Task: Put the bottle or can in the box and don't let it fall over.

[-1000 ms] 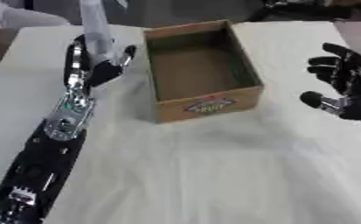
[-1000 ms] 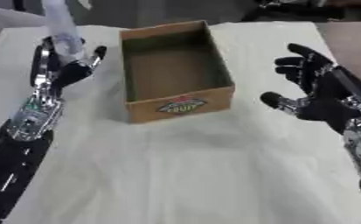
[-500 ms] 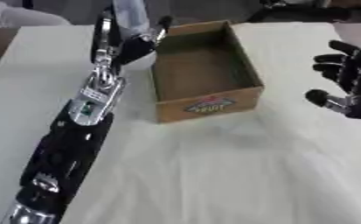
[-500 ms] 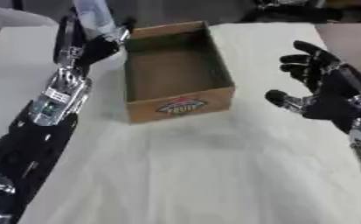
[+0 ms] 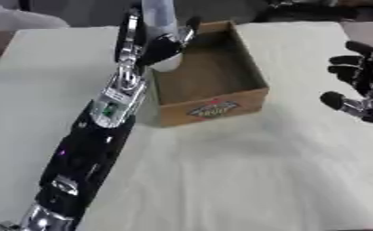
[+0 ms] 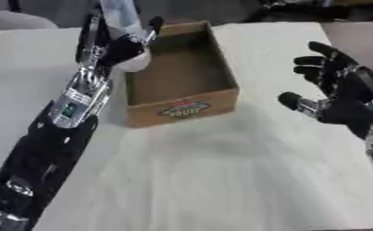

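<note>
My left hand (image 5: 146,43) is curled round a pale, clear bottle (image 5: 160,22), holding it upright over the left wall of the open cardboard box (image 5: 213,106). The bottle's base hangs well above the box rim. Nothing lies inside the box, whose front face carries a coloured label. My right hand (image 6: 339,97) hovers open to the right of the box, fingers spread, touching nothing.
The box stands on a pale table cloth (image 5: 244,180). My long left arm (image 5: 86,153) crosses the table's left half from the lower left corner. Dark shapes lie beyond the far edge of the table.
My left hand has carried the bottle rightwards and forwards, from left of the box to above its left wall. The right hand has barely moved.
</note>
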`<state>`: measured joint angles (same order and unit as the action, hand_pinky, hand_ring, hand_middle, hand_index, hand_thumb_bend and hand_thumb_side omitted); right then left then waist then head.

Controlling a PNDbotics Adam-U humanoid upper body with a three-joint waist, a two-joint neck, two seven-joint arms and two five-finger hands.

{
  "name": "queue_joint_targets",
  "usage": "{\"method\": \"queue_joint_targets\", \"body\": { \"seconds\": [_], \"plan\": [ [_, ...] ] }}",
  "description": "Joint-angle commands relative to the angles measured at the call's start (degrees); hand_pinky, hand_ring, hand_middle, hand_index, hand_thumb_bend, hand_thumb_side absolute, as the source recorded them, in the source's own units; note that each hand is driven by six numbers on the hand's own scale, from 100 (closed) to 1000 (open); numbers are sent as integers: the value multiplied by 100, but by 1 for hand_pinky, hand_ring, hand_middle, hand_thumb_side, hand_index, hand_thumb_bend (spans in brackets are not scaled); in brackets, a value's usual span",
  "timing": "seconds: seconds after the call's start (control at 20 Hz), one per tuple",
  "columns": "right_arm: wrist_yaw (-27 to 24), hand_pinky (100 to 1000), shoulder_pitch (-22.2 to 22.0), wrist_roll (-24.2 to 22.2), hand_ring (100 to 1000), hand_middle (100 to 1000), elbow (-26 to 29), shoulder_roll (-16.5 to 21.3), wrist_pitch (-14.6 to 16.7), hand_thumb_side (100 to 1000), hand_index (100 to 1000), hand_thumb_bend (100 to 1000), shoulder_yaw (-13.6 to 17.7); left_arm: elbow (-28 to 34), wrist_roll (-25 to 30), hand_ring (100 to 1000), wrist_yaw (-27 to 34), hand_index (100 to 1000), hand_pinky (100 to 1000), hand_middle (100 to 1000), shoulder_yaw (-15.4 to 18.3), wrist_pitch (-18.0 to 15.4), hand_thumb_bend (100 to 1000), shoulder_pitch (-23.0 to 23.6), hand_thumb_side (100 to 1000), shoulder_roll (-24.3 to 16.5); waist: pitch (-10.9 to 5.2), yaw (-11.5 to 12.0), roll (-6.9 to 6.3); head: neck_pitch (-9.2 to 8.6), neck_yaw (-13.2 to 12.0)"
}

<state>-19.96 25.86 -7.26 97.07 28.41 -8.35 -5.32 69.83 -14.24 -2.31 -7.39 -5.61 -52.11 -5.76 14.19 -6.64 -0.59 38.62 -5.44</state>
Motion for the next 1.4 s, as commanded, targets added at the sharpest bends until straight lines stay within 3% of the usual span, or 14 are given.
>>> {"method": "queue_joint_targets", "body": {
  "seconds": [0.05,0.45,0.65,0.8,1.05,1.2,1.4],
  "plan": [
    [-42,1000,123,12,872,790,106,64,0,100,976,619,56,-49,-31,233,-56,148,666,100,12,-7,485,-201,100,29,-123,-63,15,-105,-54],
    [-41,1000,233,-10,872,790,127,30,-12,100,976,620,36,-526,-279,242,-3,152,653,100,127,-53,487,-316,100,122,-17,-352,-8,-209,-220],
    [-47,1000,226,-5,874,790,123,41,-8,100,976,620,39,-674,-361,305,94,199,661,110,152,-76,467,-307,100,126,-11,-375,-31,-188,-208],
    [-50,1000,224,-2,873,790,124,48,-7,100,976,620,39,-759,-339,411,186,356,700,265,134,-21,571,-298,100,127,-14,-371,-33,-159,-208],
    [-52,1000,211,-1,872,789,119,53,-9,100,976,622,39,-785,-123,680,-39,720,817,609,104,66,884,-297,100,98,-21,-345,-11,-115,-264],
    [-54,1000,205,-2,872,789,115,45,-12,100,975,622,36,-788,49,748,-286,778,845,691,105,110,1000,-309,100,83,-30,-330,4,-98,-306],
    [-60,1000,200,-2,871,789,113,43,-12,100,975,623,34,-794,345,779,-637,801,860,722,102,219,1000,-323,100,69,-42,-316,23,-90,-333]
  ]
}}
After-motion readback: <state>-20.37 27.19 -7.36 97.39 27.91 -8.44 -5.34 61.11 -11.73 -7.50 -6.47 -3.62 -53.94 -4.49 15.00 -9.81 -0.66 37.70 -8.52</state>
